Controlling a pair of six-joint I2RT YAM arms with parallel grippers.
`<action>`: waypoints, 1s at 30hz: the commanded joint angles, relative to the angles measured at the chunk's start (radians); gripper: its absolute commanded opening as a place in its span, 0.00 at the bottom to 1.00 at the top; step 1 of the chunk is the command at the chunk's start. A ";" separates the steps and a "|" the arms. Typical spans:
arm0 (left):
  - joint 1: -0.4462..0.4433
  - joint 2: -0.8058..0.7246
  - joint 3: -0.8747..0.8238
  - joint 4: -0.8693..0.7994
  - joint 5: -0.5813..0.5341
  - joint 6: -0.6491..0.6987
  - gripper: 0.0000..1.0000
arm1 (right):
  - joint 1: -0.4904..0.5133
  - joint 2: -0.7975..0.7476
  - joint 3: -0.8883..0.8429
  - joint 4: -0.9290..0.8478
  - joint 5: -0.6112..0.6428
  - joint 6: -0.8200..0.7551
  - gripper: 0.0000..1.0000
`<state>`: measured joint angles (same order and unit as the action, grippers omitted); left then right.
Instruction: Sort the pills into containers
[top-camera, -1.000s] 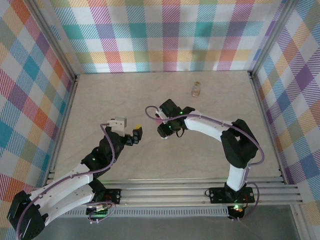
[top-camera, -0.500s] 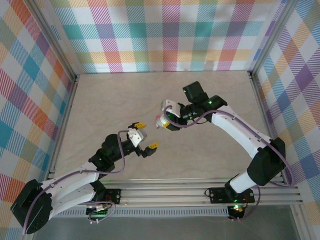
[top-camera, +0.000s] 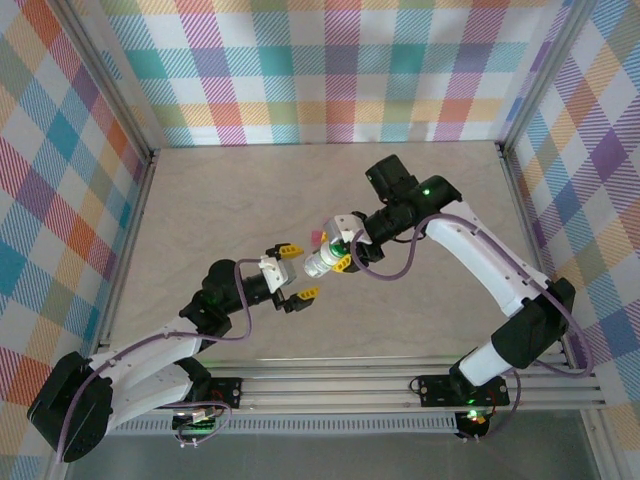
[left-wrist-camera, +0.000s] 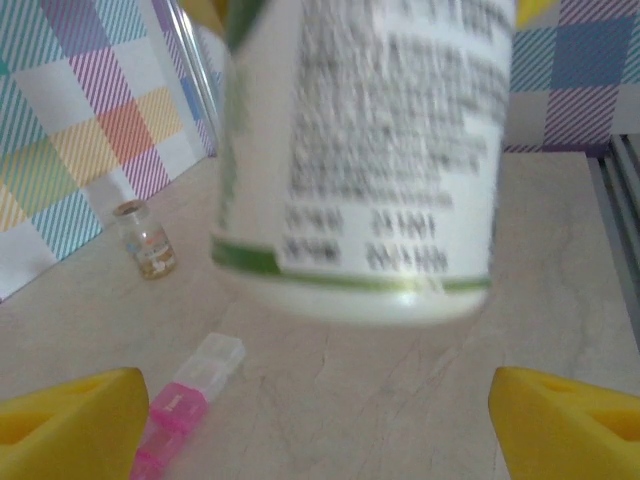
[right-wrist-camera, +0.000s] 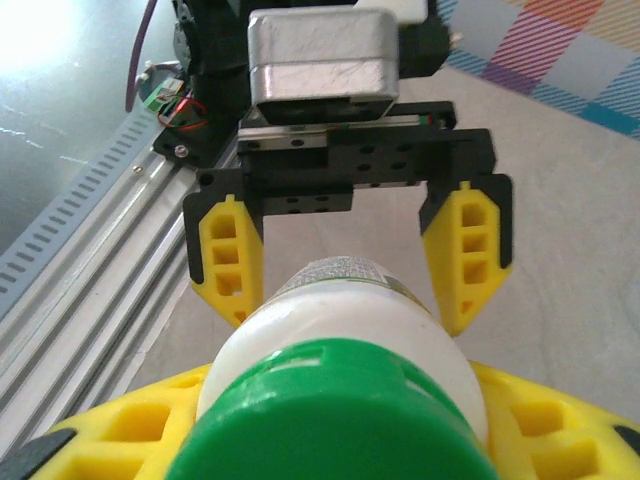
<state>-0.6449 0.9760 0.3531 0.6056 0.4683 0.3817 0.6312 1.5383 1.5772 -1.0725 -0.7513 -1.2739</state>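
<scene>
- Right arm: base at the near right edge, rising to an elbow on the right side, then the forearm reaches forward and left over the middle of the table (top-camera: 230, 200).
- Right gripper (top-camera: 338, 252): fingers clamped on the small white bottle (top-camera: 320, 263) at its upper end, just below the green cap (right-wrist-camera: 330, 420). The yellow pads sit on both sides of the bottle.
- Bottle position: held above the table and tilted, cap toward the right wrist, base pointing down and left toward the left gripper (top-camera: 296, 271).
- Left arm: base at the near left edge, lying low and stretched forward and right, with the wrist aimed at the bottle's base.
- Left gripper: fingers (right-wrist-camera: 465, 255) spread wide apart, holding nothing. The bottle's base lies just in front of the gap between them; contact cannot be determined.
- Pink pill box (left-wrist-camera: 185, 405): flat on the table below the held bottle, two clear end compartments visible.
- Amber bottle (left-wrist-camera: 150, 240): upright on the table near the back wall, well apart from both grippers.
</scene>
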 joint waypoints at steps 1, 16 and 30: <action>0.006 0.025 0.055 0.036 0.092 -0.019 0.87 | 0.020 0.026 0.022 -0.029 -0.058 -0.063 0.41; -0.009 0.132 0.175 -0.062 0.207 -0.002 0.66 | 0.048 0.064 0.029 -0.009 -0.064 -0.077 0.42; -0.030 0.126 0.186 -0.128 0.249 0.051 0.51 | 0.048 0.052 0.025 -0.015 -0.040 -0.082 0.42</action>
<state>-0.6609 1.1191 0.5262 0.4980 0.6704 0.3916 0.6739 1.5948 1.5776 -1.0676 -0.7483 -1.3193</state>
